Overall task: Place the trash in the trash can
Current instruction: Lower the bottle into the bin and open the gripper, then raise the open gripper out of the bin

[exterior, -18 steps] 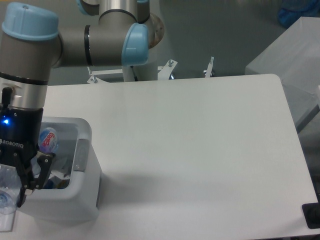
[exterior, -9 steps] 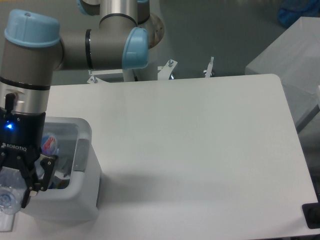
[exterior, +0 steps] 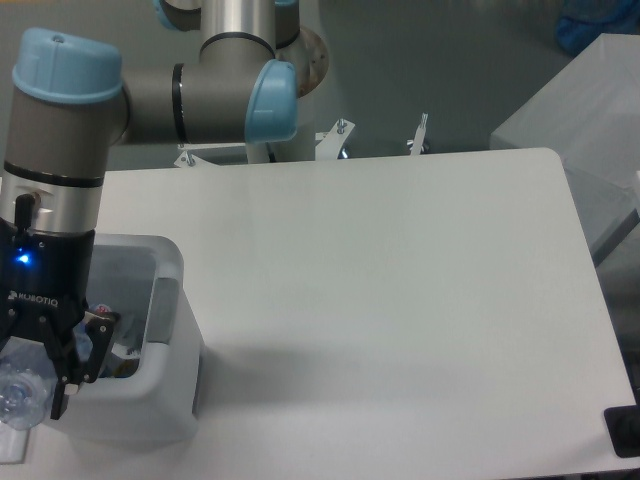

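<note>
The white trash can (exterior: 172, 268), with a grey tab (exterior: 160, 310) on its right wall, stands at the table's front left. My gripper (exterior: 62, 372) hangs low over its left part, fingers pointing down, shut on the crushed clear plastic bottle (exterior: 18, 392). The bottle's clear end sticks out at the lower left of the fingers. A bit of its red-lettered label (exterior: 101, 320) shows by the right finger. Something pale lies inside the can (exterior: 128, 352) beside the gripper; I cannot tell whether it is the wrapper. Most of the can's inside is hidden by the arm.
The robot's base and arm joints (exterior: 240, 90) stand behind the table's back left edge. A grey block (exterior: 580, 120) sits off the table at the right. A small black object (exterior: 625, 432) lies at the front right corner.
The gripper has sunk slightly lower over the trash can with the bottle. The label, earlier plainly visible above the fingers, is now almost hidden behind them.
</note>
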Available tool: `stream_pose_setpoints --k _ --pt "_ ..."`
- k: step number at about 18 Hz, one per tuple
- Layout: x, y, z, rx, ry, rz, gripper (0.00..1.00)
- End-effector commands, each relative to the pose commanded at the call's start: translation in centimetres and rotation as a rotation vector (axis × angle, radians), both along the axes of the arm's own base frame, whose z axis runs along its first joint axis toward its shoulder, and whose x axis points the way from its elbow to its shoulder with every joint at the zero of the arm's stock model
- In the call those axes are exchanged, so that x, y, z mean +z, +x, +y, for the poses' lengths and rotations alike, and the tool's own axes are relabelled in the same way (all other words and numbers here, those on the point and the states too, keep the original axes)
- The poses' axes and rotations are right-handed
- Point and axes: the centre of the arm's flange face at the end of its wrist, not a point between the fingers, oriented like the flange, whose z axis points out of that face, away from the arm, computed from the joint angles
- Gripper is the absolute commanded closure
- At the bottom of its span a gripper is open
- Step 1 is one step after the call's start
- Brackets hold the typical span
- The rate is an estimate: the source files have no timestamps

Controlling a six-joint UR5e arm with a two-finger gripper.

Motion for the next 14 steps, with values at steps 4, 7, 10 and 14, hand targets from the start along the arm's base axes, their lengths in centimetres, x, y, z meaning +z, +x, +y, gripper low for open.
stream_pose_setpoints --k 4,7,10,14 --pt "-0.4 0.9 -1.9 -0.008 -0.02 -0.001 0.28" --pt "-1.0 1.2 -2.4 -0.008 -0.034 -0.008 0.28" --pt "-1.2 1.5 -3.0 -0.009 -0.042 -0.011 0.28" --pt "-0.6 2.3 -4.6 -0.01 -0.041 -0.009 0.27"
